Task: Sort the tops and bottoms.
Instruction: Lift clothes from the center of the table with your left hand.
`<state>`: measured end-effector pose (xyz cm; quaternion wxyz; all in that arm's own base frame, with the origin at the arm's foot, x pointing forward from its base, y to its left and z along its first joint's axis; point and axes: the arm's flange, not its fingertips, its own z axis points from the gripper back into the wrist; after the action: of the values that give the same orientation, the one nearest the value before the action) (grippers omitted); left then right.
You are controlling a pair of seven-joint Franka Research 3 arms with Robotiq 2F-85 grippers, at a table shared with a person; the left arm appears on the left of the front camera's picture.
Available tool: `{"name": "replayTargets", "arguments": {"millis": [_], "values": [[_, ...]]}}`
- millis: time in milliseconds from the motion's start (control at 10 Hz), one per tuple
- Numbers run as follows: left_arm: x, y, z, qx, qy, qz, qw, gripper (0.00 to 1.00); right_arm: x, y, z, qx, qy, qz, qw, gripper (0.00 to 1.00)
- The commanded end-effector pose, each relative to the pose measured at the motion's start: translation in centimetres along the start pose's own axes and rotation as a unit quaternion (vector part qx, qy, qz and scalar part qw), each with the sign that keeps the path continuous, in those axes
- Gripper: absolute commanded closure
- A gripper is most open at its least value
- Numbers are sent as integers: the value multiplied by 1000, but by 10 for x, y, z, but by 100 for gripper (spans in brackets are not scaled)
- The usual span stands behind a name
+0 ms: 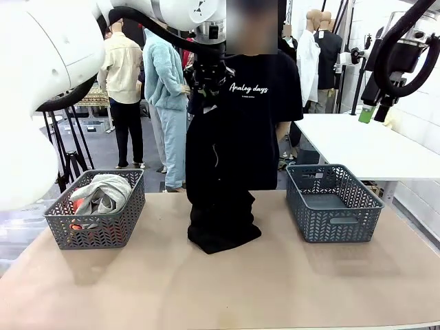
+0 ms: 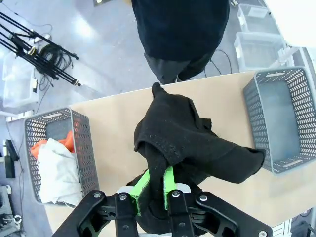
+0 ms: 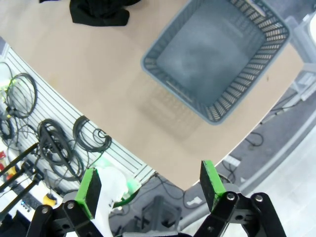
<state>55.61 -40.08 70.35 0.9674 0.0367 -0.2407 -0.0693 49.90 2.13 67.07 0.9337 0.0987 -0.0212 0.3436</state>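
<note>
A plain black garment (image 1: 218,199) hangs in a long, narrow drape from the left gripper (image 1: 210,86), whose jaws pinch a fold at its top edge. Its lower end rests bunched on the counter (image 1: 275,289), at the middle between near and far sides. Seen from above, the cloth falls in loose, rumpled folds. The pale grey top (image 1: 103,192) lies crumpled in the basket (image 1: 62,230) at the far left, heaped up to its rim. The red-orange top (image 1: 81,206) lies under it, mostly covered, showing at the basket's left side.
</note>
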Motion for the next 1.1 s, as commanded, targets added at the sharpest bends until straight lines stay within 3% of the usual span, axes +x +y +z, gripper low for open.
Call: {"name": "replayTargets", "arguments": {"millis": [0, 1000], "values": [[-1, 3, 8, -1, -4, 1, 1000, 100, -2, 1, 0, 0, 4, -2, 1000, 0], [-1, 3, 8, -1, -4, 1, 1000, 100, -2, 1, 0, 0, 4, -2, 1000, 0]]}}
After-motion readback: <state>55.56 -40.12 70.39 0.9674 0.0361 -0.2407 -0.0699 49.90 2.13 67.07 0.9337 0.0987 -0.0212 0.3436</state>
